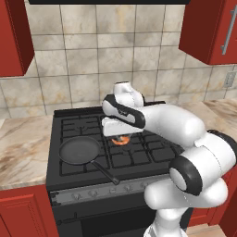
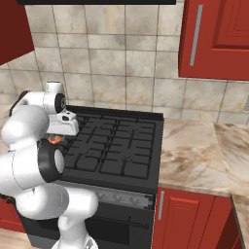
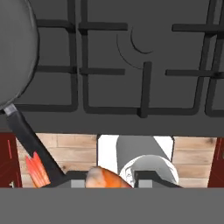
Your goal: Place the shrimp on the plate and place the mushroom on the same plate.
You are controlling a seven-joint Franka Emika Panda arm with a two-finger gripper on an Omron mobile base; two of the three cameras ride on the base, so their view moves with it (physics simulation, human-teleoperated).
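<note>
Shrimp (image 3: 107, 178) — small, curled, bright orange — sits pinched between the claw's (image 3: 108, 183) well-parted tips, above the black stove grate (image 3: 109, 65), beside the black long-handled frying pan (image 1: 79, 150).

Bright-orange shrimp (image 1: 121, 140), black frying pan (image 1: 79, 150), black stove grates (image 2: 116, 143), red cabinets (image 2: 214, 39), beige-veined marble counter (image 2: 194, 155)

The black gas stove with its dark grid of grates (image 1: 139, 155) carries a round black long-handled frying pan (image 1: 79, 151) on its left side — handle angled toward the front edge — and right of that pan, a small curled orange shrimp (image 1: 121, 140).
</note>
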